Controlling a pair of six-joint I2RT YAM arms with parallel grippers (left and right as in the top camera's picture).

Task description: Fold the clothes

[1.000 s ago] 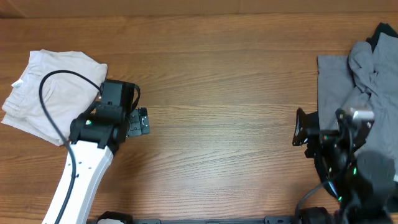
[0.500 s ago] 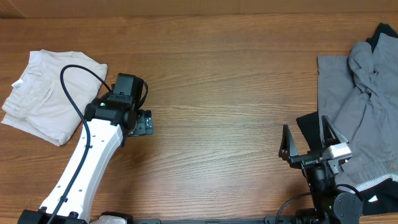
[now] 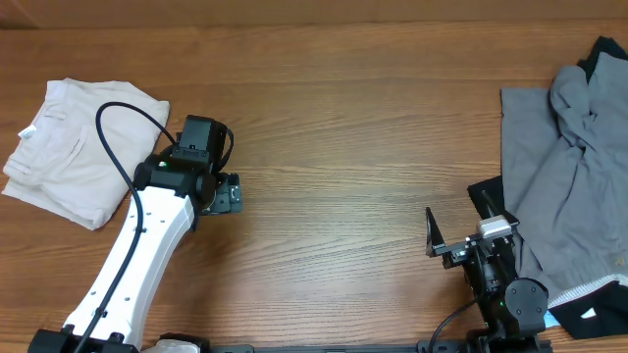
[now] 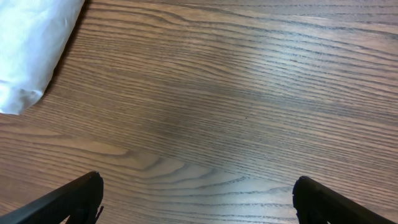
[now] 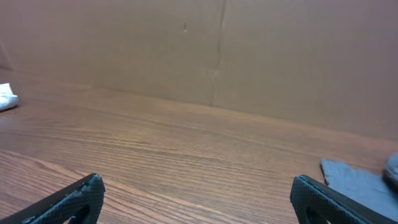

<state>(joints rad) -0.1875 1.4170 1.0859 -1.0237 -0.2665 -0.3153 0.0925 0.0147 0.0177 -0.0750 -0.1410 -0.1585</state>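
Compared with half a second ago, our left gripper point(image 3: 226, 193) sits where it was, while our right gripper point(image 3: 459, 221) has slid a little to the left and back toward the near edge of the brown wood-grain table point(image 3: 343, 118). Both sets of jaws stand wide apart and hold nothing. The left wrist view shows only bare wood between the left gripper's point(image 4: 198, 182) fingers, and the same is true for the right gripper point(image 5: 198, 180).

The light beige cotton shorts point(image 3: 74, 147) lie folded in the far left corner. They are near the left gripper, on its left and apart from it, and their pale edge point(image 4: 31, 50) shows in the left wrist view. A heap of grey garments point(image 3: 559, 167) with a black garment point(image 3: 603, 54) lies along the right edge, just beside the right gripper.
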